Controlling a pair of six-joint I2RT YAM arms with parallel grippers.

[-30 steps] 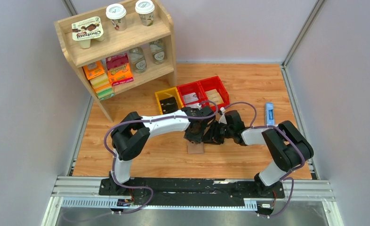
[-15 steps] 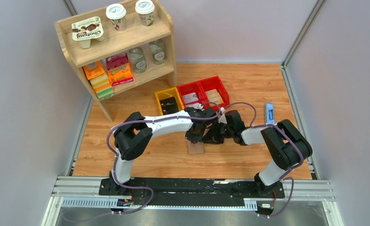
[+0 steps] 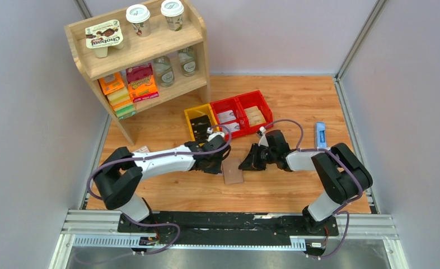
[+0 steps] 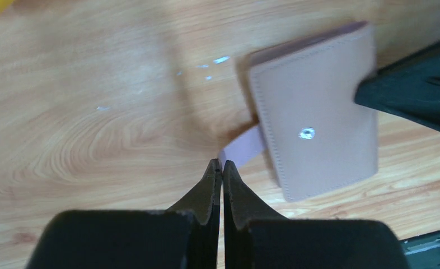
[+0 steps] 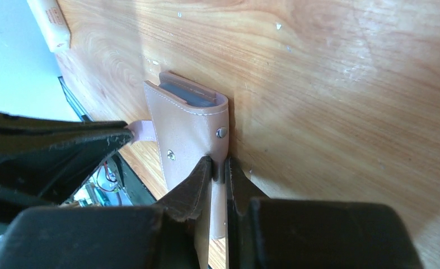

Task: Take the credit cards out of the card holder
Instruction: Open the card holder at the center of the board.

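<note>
Matt stitched leather card holder, metal snap; glossy wood-grain table.

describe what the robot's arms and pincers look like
left arm and right arm: white tubular links between bulky black joints, a purple cable looping along each. left pincer and right pincer: two matt black wedge fingers tapering to thin tips

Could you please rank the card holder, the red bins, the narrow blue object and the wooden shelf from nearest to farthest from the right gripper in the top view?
From the right gripper:
1. Card holder, at its fingertips, just to the left.
2. Red bins, farther back on the table.
3. Narrow blue object, off to the right.
4. Wooden shelf, back-left corner.
</note>
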